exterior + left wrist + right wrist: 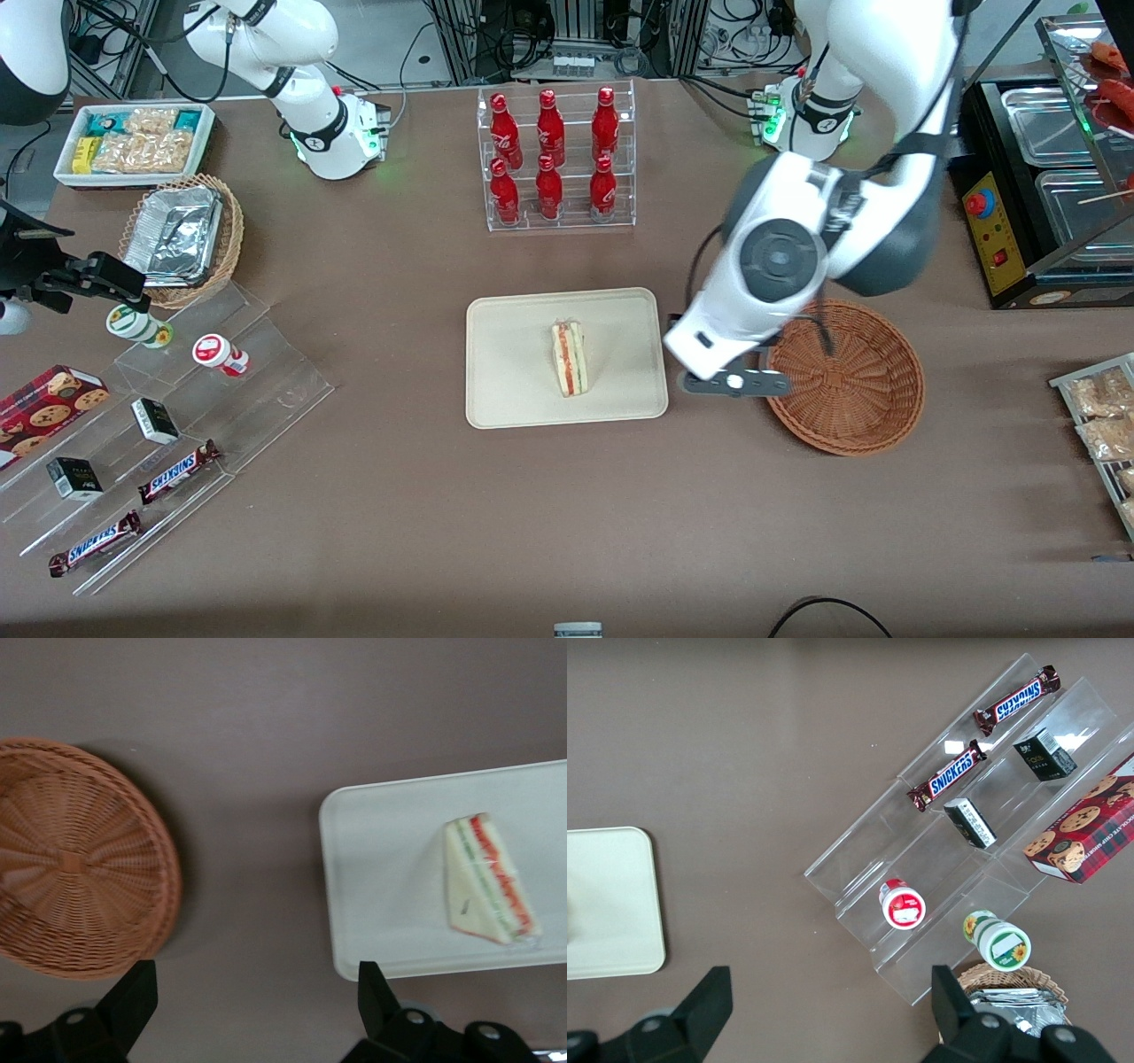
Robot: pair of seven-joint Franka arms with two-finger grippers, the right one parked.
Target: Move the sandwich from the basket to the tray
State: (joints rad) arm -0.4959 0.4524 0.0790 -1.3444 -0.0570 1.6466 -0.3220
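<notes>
Brown tabletop, one entry. We log the sandwich (569, 358) lying mid-frame in the front view on the cream tray (496, 399), long axis running toward the camera. Our gripper (733, 382) hangs empty, fingers spread, between tray and wicker basket (873, 424). The basket holds nothing; the sandwich is not yet placed there.

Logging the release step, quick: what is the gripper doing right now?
Gripper: open, holding nothing, above the bare table between the basket and the tray; the sandwich lies on the tray.
</notes>
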